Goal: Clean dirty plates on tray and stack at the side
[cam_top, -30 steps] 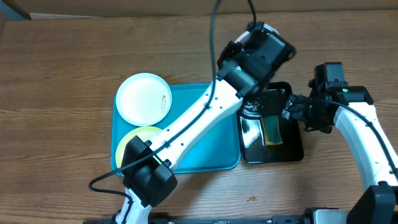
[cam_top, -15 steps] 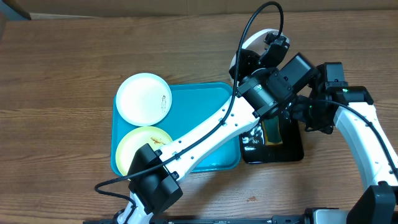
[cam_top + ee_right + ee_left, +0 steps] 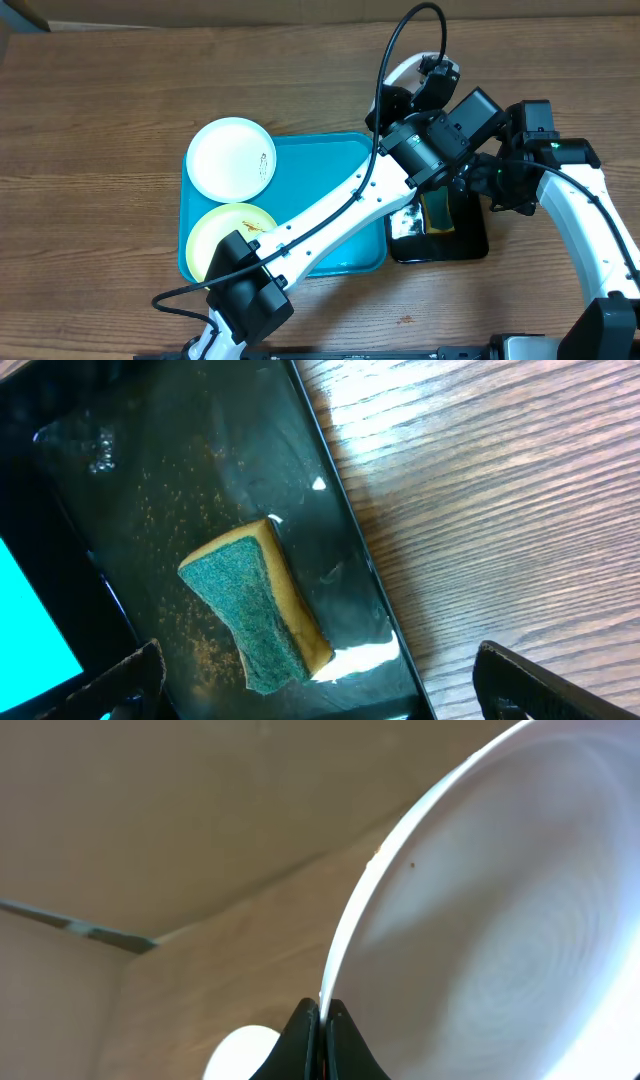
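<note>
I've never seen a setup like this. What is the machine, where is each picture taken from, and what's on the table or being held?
Two robot arms work at a wooden table. The overhead picture looks straight down from a fixed camera. The other two pictures come from a camera on each wrist, looking along that arm's own fingers.

The left hand is shut on the rim of a white plate, which fills most of the left wrist picture. The right hand is open and holds nothing. It hovers over a green and yellow sponge lying in a small black tray.

Beside that is a larger blue tray. A second white plate sits at its far left corner, and a pale yellow plate with small brown-orange smears lies nearer the robot.
</note>
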`<state>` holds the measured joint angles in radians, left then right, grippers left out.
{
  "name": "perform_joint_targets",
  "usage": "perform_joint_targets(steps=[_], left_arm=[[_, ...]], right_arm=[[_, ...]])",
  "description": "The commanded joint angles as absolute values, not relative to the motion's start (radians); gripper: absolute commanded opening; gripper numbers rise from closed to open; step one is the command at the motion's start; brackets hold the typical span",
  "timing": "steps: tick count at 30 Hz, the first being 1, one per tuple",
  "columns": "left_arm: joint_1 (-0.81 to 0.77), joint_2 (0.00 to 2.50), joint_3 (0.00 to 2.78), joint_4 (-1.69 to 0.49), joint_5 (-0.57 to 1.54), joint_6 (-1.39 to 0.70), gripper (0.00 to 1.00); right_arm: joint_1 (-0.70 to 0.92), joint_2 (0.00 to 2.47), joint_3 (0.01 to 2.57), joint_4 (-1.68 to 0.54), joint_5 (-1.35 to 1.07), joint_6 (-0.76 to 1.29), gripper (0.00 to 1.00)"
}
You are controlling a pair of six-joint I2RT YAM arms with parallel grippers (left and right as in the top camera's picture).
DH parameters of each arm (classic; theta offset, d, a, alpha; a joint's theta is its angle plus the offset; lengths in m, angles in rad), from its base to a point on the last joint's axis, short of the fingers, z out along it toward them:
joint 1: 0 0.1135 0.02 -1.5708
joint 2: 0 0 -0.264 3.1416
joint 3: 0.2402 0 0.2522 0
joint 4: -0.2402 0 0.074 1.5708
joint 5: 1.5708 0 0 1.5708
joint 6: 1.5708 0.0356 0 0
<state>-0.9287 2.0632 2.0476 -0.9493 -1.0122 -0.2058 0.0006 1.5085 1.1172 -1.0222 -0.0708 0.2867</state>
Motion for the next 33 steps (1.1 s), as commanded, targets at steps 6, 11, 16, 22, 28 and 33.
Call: perform_joint_targets(steps=[6,11,16,22,28,33], left_arm=[[-0.822,2.074,2.073,-0.993,-0.707,-0.371,0.04],[-0.69,2.072,2.073,-1.022,-0.431,-0.392,0.04],[-0.496,2.061,2.073,-1.088,-0.2,-0.409,0.04],[-0.192,2.061,2.073,-1.187,-0.01,-0.409,0.04],[0.136,2.061,2.061,-1.2,0.082,-0.433,0.04],[0.374,2.061,2.012,-1.173,0.083,-0.454,0.04]], right_arm=[[-0.003,1.515,1.112,-1.019,-0.065,0.284,1.0],[-0.003,1.515,1.112,-1.019,-0.065,0.284,1.0],[-0.003,1.515,1.112,-1.019,-0.065,0.284,1.0],[-0.003,1.515,1.112,-1.019,-0.065,0.284,1.0],[-0.003,1.515,1.112,-1.019,-0.065,0.284,1.0],[-0.003,1.515,1.112,-1.019,-0.065,0.284,1.0]])
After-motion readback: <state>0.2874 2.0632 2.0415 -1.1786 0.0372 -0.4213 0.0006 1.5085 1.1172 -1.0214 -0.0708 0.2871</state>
